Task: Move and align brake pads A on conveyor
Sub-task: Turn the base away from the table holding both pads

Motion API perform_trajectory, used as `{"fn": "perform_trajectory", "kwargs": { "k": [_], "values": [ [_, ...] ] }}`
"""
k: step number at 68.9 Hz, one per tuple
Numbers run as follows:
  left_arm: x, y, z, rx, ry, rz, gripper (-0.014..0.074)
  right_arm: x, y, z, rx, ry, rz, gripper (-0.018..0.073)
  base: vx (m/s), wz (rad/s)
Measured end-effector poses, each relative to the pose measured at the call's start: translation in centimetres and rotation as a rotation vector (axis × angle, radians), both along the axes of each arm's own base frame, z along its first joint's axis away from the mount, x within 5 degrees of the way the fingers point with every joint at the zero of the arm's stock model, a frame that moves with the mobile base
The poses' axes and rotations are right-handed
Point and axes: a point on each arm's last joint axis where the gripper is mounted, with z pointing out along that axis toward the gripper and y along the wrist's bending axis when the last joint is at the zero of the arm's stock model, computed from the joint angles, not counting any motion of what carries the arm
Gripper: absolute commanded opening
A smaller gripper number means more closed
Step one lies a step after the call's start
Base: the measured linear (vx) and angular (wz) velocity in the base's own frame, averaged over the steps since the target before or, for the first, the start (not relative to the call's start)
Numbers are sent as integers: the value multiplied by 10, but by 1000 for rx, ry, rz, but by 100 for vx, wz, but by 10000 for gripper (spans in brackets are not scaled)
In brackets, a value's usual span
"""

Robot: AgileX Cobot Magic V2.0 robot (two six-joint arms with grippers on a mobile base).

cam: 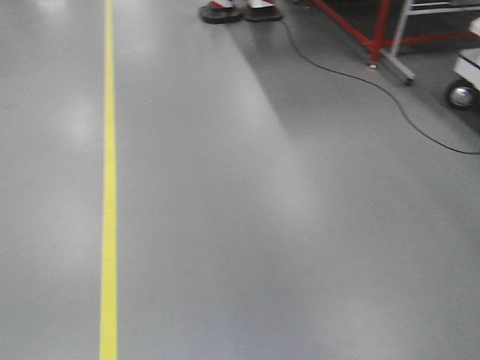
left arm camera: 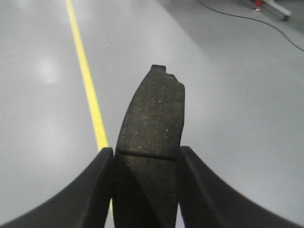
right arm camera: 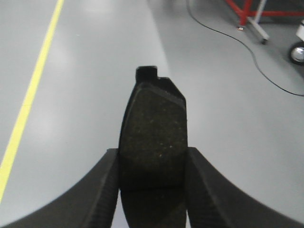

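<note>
both arms are carrying, not placing; the left gripper point(left arm camera: 145, 152) has its two black fingers closed on the long edges of a brake pad point(left arm camera: 152, 114), and the right gripper point(right arm camera: 152, 152) is clamped the same way on a second brake pad point(right arm camera: 154, 118); each pad is pinched across its narrow width, with the far half sticking out free beyond the fingertips, which i take to be so it can be set flat and nudged straight once there is a belt under it; the long axis of each pad runs straight out from the wrist, in line with the fingers, the small end tab at the far tip and the speckled friction face turned up toward the camera; on the left one the thin groove sits right at the fingertips, so the grip is about mid-length; beneath both there is only grey floor point(cam: 262, 225), a yellow line point(cam: 109, 187), a black cable point(cam: 360, 79) and a red frame point(cam: 382, 22) off to the side; the conveyor is not in any view, so i judge the robot is between stations, holding the pads level and clear for the trip.
</note>
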Motion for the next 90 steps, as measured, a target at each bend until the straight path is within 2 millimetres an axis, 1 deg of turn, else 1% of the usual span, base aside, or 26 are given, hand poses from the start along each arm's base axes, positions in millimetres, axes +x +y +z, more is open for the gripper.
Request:
{"fn": "perform_trajectory", "kwargs": {
  "k": [16,39,90],
  "values": [
    [0,0,0,1,0,0,146,0,0,0,0,0,0,14,17,45],
    [0,0,0,1,0,0,146,0,0,0,0,0,0,14,24,24],
    [0,0,0,1,0,0,146,0,0,0,0,0,0,14,44,4]
  ]
}}
